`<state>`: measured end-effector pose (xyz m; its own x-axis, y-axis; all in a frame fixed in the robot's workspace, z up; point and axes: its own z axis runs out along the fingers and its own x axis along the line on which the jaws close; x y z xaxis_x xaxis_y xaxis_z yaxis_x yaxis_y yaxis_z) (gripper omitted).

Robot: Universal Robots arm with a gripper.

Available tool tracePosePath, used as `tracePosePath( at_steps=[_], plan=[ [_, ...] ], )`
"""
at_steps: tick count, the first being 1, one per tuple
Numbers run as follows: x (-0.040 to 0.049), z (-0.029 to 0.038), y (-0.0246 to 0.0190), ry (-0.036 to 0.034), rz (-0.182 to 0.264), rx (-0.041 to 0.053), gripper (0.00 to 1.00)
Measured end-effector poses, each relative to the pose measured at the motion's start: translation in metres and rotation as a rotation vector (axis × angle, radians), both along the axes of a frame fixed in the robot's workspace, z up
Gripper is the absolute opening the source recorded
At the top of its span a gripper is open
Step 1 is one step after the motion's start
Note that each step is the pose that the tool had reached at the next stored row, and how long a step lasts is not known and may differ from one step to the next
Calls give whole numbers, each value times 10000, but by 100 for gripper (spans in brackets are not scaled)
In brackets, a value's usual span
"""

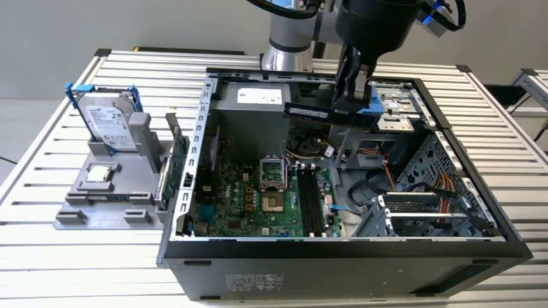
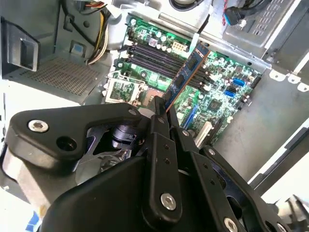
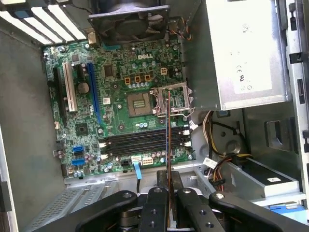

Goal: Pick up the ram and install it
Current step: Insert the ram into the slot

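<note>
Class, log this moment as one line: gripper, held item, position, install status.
gripper: shut on ram | position: above motherboard of open case | install: ram not seated

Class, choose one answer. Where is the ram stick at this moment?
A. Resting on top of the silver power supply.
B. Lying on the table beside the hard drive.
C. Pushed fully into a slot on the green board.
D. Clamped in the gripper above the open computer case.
D: the gripper clamps the middle of the ram stick, which is raised over the open computer case and sits in no slot.
</note>
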<state>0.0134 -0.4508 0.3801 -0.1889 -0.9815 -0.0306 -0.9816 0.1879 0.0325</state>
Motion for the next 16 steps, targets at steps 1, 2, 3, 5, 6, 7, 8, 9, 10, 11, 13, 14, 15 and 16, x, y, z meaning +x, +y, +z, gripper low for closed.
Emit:
tracePosePath(
  at_steps=[1, 2, 3, 5, 6, 7, 8, 9, 10, 11, 13, 14, 15, 16],
  plan=[
    [0, -1, 0, 0, -249, 1, 0],
    [0, -1, 0, 0, -354, 0, 0],
    [0, -1, 0, 0, -454, 0, 0],
    [0, -1, 0, 0, -646, 2, 0],
    [0, -1, 0, 0, -747, 1, 0],
    [0, -1, 0, 0, -851, 1, 0],
    [0, -1, 0, 0, -948, 0, 0],
    [0, -1, 0, 0, -1046, 1, 0],
    [0, -1, 0, 0, -1144, 1, 0],
    [0, -2, 0, 0, -1241, 1, 0],
    [0, -2, 0, 0, -1439, 1, 0],
    [0, -2, 0, 0, -1542, 1, 0],
    [0, -2, 0, 0, -1644, 1, 0],
    [0, -2, 0, 0, -1750, 1, 0]
  ],
)
